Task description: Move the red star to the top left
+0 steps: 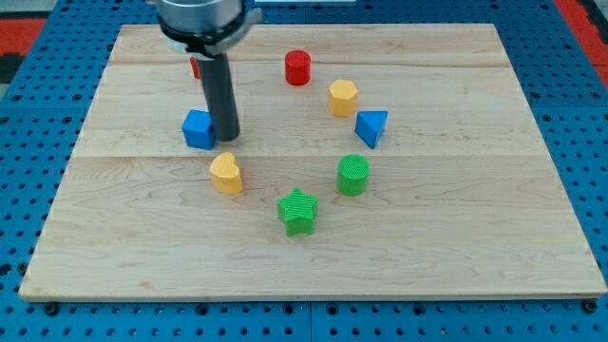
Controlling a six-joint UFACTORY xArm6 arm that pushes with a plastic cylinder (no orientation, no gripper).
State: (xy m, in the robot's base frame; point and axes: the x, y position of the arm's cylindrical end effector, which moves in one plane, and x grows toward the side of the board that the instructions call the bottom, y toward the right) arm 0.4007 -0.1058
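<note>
The red star (195, 66) is in the upper left of the frame, but only a small red piece of it shows at the left edge of the dark rod; the rest is hidden behind the rod and the arm's round housing, so its star shape cannot be made out here. It lies on the wooden surface (475, 237), near the top edge of the board.

The tool is a plain rod with nothing to spread or press together, and it holds nothing. My tip (226, 139) stands on the surface below the red star in the frame, just beside the right side of the blue cube (199, 129) — whether they touch I cannot tell. The yellow heart-shaped block (226, 173) lies a little below the tip, apart from it.

The other blocks form a loose ring toward the middle of the frame. A red cylinder (298, 67) is at the upper centre, well to the right of the red star. Right and lower from it is a yellow hexagonal block (343, 97), and just below that one a blue triangular block (370, 127). Lower still stands a green cylinder (353, 175), and a green star (298, 211) is at the bottom of the ring — near the centre of the frame.
</note>
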